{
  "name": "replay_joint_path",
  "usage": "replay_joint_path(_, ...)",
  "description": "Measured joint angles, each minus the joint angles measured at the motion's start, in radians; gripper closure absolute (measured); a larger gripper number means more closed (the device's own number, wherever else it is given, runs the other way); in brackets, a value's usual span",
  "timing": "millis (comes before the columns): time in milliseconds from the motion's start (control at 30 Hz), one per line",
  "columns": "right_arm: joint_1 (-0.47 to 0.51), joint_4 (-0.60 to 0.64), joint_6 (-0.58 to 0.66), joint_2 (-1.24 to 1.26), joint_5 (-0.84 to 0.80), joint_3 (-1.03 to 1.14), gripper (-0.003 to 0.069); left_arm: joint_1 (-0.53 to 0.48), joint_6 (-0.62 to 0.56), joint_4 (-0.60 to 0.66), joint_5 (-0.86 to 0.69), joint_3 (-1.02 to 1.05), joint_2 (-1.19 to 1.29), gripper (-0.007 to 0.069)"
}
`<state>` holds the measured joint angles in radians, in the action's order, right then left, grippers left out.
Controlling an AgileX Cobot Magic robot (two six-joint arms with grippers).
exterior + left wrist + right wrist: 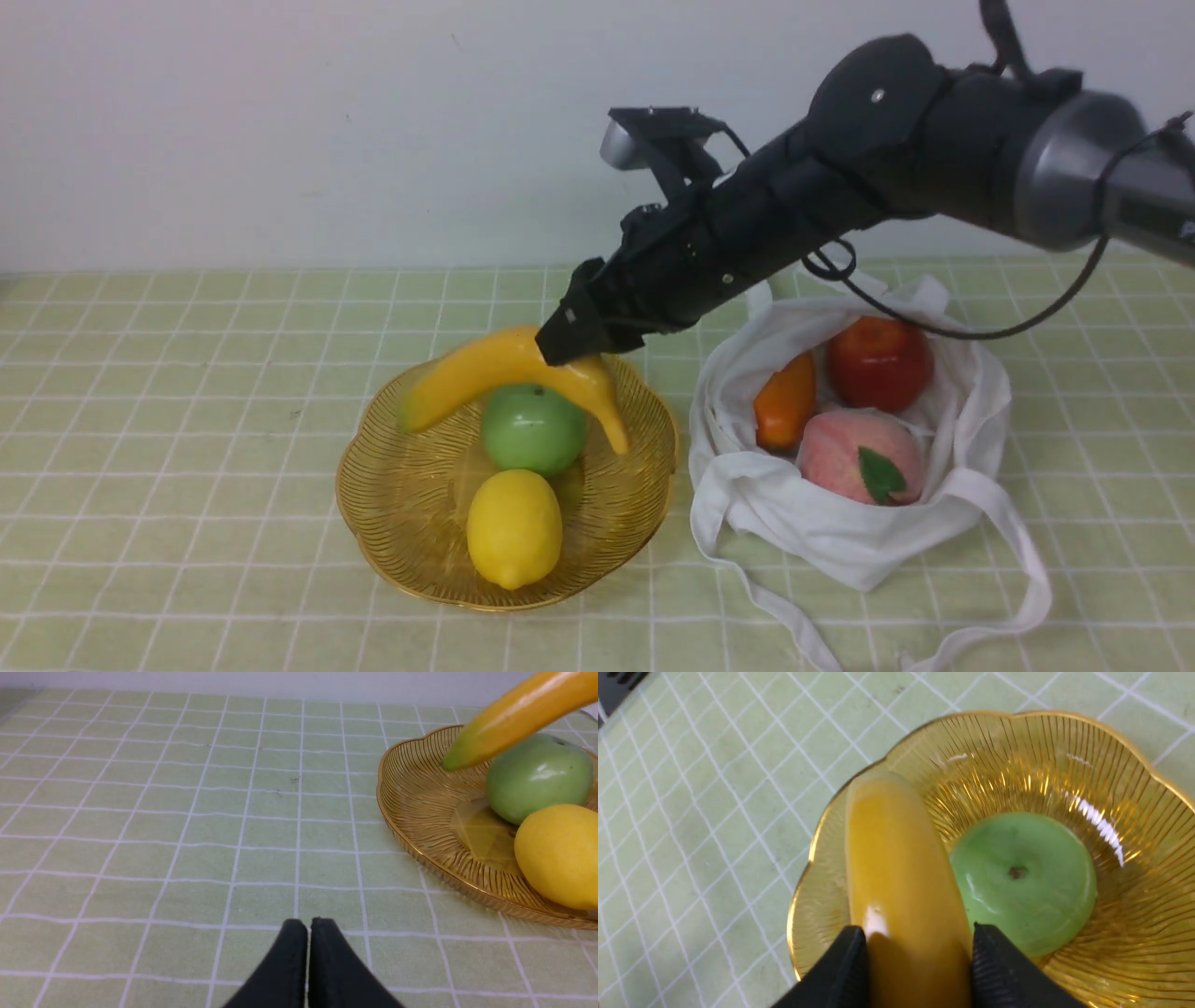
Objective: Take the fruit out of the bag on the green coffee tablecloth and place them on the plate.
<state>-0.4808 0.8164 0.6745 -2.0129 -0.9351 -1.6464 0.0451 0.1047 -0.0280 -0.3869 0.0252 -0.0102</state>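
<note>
Fruit, front view: the yellow banana (504,362) hangs in the right gripper (571,338) over the back part of the amber plate (411,523), at the centre of the frame.
Plate contents: a green apple (534,431) lies toward the back, partly behind the banana; a yellow lemon (514,528) lies in front of it, lower in the frame.
White bag: the open cloth bag (775,493) lies right of centre, beside the plate, straps trailing to the lower edge; inside are an orange oblong fruit (784,403), a red apple (879,364) and a pink peach with a green leaf (864,457).
Tablecloth: pale green with white grid lines (187,448), under plate and bag.
Left wrist view: the left gripper's dark fingertips (289,952) meet at bottom centre, together with nothing between them; plate, lemon, green apple and the banana's greenish end sit at upper right.
Right wrist view: the right gripper's fingers (847,956) are clamped on the banana, at lower centre; the green apple is to its right.
</note>
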Motion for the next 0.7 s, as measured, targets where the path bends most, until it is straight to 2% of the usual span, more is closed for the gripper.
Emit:
replay_joint_path(100,0.0,0.0,0.0,-0.03,0.0,0.0,0.0365,0.0,0.0,0.0,0.0,0.0,0.0,0.0632)
replay_joint_path(300,0.0,-0.013,0.008,-0.043,0.0,0.0,0.0123,0.0,0.0,0.0,0.0,0.0,0.0,0.0632)
replay_joint_path(367,0.0,-0.034,0.01,-0.042,-0.001,0.0,0.002,0.0,0.0,0.0,0.0,0.0,0.0,0.0632)
replay_joint_path(400,0.0,-0.048,0.011,-0.042,-0.005,-0.005,0.0002,0.0,0.0,0.0,0.0,0.0,0.0,0.0632)
replay_joint_path(467,0.0,-0.078,0.011,-0.041,-0.021,-0.014,-0.0015,0.0,0.0,0.0,0.0,0.0,0.0,0.0632)
replay_joint_path(567,0.0,-0.188,-0.004,-0.032,-0.142,-0.105,-0.0031,0.0,0.0,0.0,0.0,0.0,0.0,0.0632)
replay_joint_path(700,0.0,-0.331,-0.136,-0.015,-0.287,-0.287,0.0006,0.0,0.0,0.0,0.0,0.0,0.0,0.0632)
